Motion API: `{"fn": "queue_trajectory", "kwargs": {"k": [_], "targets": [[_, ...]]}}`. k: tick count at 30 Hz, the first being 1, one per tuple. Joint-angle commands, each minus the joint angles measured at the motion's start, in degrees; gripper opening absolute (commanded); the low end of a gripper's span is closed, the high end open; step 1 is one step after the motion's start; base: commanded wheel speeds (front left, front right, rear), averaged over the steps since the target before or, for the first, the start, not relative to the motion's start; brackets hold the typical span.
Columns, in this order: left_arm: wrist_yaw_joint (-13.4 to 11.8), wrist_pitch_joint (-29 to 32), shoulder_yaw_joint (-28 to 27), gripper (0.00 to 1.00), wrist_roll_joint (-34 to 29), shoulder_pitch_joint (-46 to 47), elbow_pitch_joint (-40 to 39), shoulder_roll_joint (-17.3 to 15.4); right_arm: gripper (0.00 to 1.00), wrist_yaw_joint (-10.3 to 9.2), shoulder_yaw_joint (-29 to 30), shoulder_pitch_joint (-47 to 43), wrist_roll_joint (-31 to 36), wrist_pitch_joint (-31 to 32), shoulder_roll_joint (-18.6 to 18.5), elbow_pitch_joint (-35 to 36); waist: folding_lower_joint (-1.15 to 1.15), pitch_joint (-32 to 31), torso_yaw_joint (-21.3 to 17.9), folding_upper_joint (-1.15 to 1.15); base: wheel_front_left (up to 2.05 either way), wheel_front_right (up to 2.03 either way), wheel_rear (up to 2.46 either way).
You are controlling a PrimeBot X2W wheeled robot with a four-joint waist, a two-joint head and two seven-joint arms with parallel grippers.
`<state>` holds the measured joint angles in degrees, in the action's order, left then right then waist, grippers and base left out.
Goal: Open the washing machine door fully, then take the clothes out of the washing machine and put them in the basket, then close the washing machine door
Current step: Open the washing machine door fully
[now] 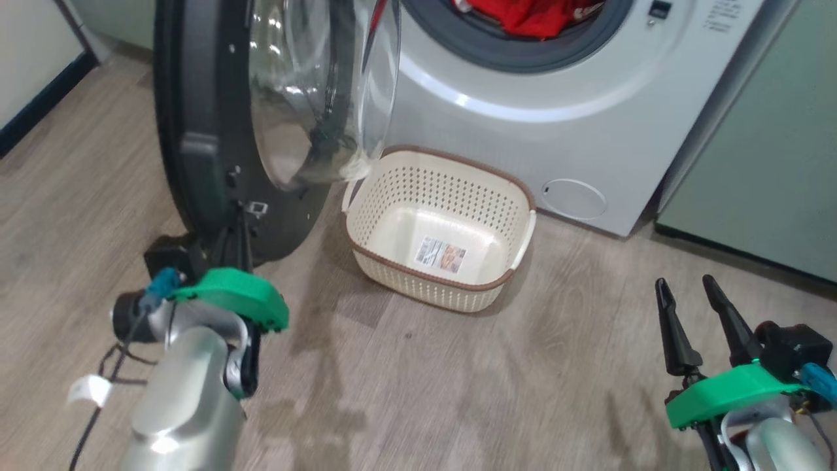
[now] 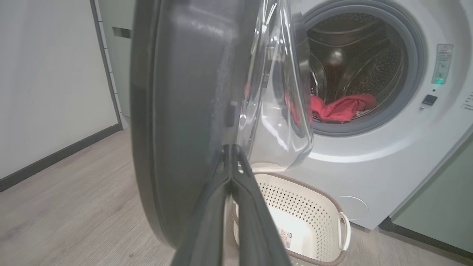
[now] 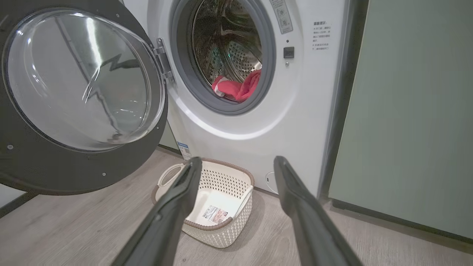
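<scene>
Pushing washing machine door (image 1: 196, 131) wider with clenched left pincer (image 2: 231, 149).
Tips on door's inner face dead ahead, gripping nothing; door edge-on, probably needs swinging further left. Right pincer (image 1: 685, 282) released, empty, low over floor. Red clothes (image 1: 529, 16) up ahead inside washing machine (image 1: 556, 131); empty basket (image 1: 523, 190) ahead, lower. Right arm likely better placed.

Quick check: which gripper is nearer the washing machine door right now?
Left. The left gripper, shut, has its tips at the lower rim of the door, beside the glass. The right gripper, open, hangs over the floor to the right of the basket, well clear.
</scene>
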<state>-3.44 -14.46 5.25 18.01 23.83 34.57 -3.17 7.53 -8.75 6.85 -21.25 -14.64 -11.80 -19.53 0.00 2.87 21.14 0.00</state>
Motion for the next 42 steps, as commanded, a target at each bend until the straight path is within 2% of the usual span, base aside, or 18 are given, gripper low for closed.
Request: {"fn": "queue_trajectory", "kwargs": {"k": [1, 4, 9, 18, 26, 36, 42], "targets": [[0.44, -0.53, -3.16, 0.00, -0.66, 4.44, -1.39, -1.24, 1.00, -0.04, -1.17, 1.73, -0.28, -0.36, -1.63, 1.97, 0.00, 1.36, 0.91, 0.00, 0.00, 0.00, 0.00], [1.47, -0.53, -5.19, 0.00, -0.75, 6.31, -0.60, -1.21, 1.00, -0.04, -1.50, 2.65, -0.35, -0.36, -2.50, 2.09, 0.00, 3.11, 1.48, 0.00, 0.00, 0.00, 0.00], [1.75, -0.53, -8.46, 0.00, -1.53, 9.43, 1.31, -1.07, 1.00, -0.04, -2.00, 4.31, -0.47, -0.36, -4.34, 2.34, 0.00, 6.45, 2.15, 0.00, 0.00, 0.00, 0.00], [0.23, -0.53, -15.74, 0.00, -1.67, 13.76, 4.80, -1.40, 1.00, -0.04, -2.54, 6.39, -0.46, -0.36, -6.48, 2.56, 0.00, 10.63, 3.14, 0.00, 0.00, 0.00, 0.00], [-1.25, -0.53, -23.99, 0.00, -1.53, 17.48, 10.04, -4.26, 1.00, -0.04, -3.67, 8.22, -0.61, -0.36, -7.23, 2.49, 0.00, 12.74, 2.85, 0.00, 0.00, 0.00, 0.00], [0.05, -0.53, -30.05, 0.00, -3.64, 19.47, 13.34, -6.25, 1.00, -0.04, -4.82, 9.28, -1.08, -0.36, -7.42, 2.16, 0.00, 13.02, 1.08, 0.00, 0.00, 0.00, 0.00], [2.10, -0.53, -31.50, 0.00, -5.61, 16.87, 13.67, -5.40, 1.00, -0.04, -4.03, 7.66, -1.38, -0.36, -5.85, 1.54, 0.00, 9.70, -0.06, 0.00, 0.00, 0.00, 0.00]]}}
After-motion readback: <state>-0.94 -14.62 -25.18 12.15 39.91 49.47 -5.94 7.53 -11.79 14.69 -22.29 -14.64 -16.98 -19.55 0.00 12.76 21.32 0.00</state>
